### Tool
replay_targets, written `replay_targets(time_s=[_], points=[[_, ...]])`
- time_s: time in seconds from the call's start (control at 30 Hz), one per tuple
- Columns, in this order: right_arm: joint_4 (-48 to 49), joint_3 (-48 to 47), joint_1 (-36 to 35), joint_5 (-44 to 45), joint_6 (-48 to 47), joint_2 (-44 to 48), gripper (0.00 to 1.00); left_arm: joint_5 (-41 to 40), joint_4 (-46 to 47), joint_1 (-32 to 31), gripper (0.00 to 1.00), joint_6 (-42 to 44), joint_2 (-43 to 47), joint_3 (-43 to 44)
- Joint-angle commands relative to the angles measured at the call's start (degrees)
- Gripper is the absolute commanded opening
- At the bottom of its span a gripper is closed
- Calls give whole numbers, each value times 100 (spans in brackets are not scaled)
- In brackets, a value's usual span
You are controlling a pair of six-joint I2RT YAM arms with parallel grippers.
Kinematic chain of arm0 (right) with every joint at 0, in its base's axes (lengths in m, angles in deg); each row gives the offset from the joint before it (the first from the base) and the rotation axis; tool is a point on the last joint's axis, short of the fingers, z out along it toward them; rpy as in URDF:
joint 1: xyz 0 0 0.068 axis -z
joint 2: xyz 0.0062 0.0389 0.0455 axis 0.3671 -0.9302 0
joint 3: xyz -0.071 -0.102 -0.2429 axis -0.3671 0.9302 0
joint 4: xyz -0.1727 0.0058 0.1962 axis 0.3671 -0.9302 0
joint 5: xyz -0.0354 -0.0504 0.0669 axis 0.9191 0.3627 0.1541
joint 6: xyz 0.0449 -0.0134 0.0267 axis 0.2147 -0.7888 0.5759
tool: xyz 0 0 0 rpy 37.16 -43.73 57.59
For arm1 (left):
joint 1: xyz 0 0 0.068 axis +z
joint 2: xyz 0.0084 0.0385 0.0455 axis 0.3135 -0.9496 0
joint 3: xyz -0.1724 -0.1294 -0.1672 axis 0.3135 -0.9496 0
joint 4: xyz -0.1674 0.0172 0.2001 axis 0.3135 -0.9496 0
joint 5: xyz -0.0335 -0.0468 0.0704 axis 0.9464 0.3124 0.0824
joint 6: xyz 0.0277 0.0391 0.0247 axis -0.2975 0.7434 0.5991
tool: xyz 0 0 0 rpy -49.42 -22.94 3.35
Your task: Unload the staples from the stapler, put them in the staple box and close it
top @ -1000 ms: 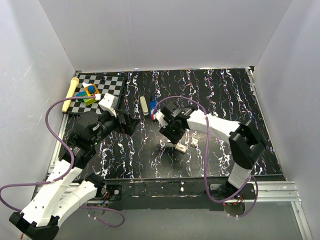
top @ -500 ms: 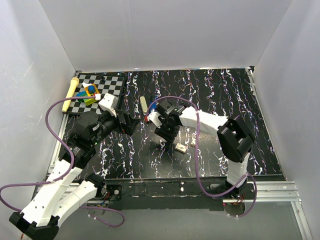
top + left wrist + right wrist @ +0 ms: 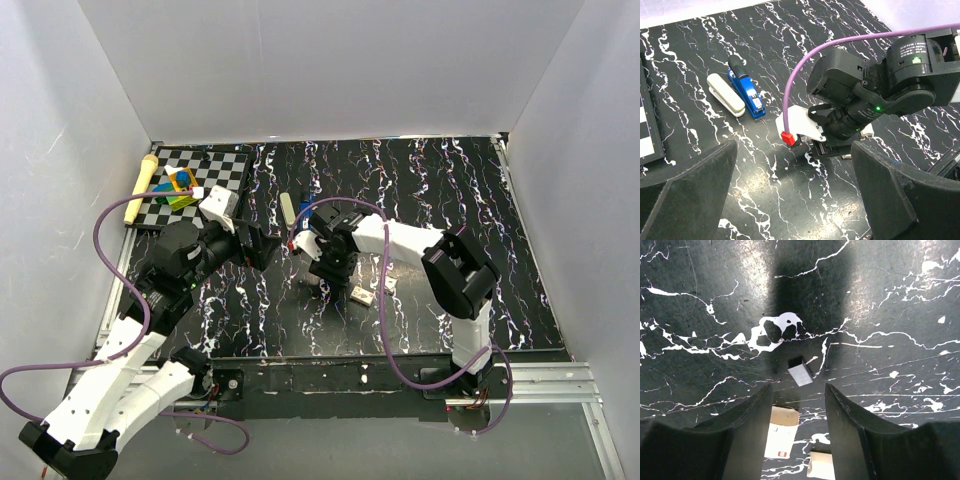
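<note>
A short silvery strip of staples (image 3: 801,374) lies on the black marbled table, just beyond the tips of my right gripper (image 3: 799,391). That gripper is open, points down at the table and holds nothing; in the top view the right gripper (image 3: 322,272) sits mid-table. A blue stapler (image 3: 746,92) with a black top lies closed beside a cream stapler-like bar (image 3: 726,95), further back. My left gripper (image 3: 795,200) is wide open and empty, hovering left of the right wrist (image 3: 865,95). In the top view the left gripper (image 3: 262,245) faces right.
Two small pale cardboard boxes (image 3: 782,435) (image 3: 822,465) lie under the right gripper, toward the near side. A checkerboard mat (image 3: 200,180) with coloured blocks and a yellow-handled tool (image 3: 140,188) fills the far left corner. White walls enclose the table.
My right arm has swung left, away from the small boxes and closer to the left gripper. The left arm has stayed still.
</note>
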Motion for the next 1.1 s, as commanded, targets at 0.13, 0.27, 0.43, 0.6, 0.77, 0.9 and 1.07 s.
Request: replay_targets(time_s=[0.13,0.27,0.43,0.6,0.77,0.9,1.07], points=[[-19,-388,-34,49,-119,-244,54,60,51,-6,98,77,-45,-12],[-89,-424,-60,31,-119,-350,54,51,51,3,98,77,-63,-12],[-80,-388,-130,136,-137,-394,54,60,42,-6,98,86,-63,-3],[-194,-388,-192,250,-146,-429,52,60,42,-6,98,86,-54,-12],[-265,-380,-262,374,-76,-464,43,68,42,-6,98,86,-36,-12],[-317,-353,-253,391,3,-429,34,68,33,3,98,86,-28,-12],[-362,-353,-271,391,135,-394,25,77,51,-6,98,86,-10,-3]])
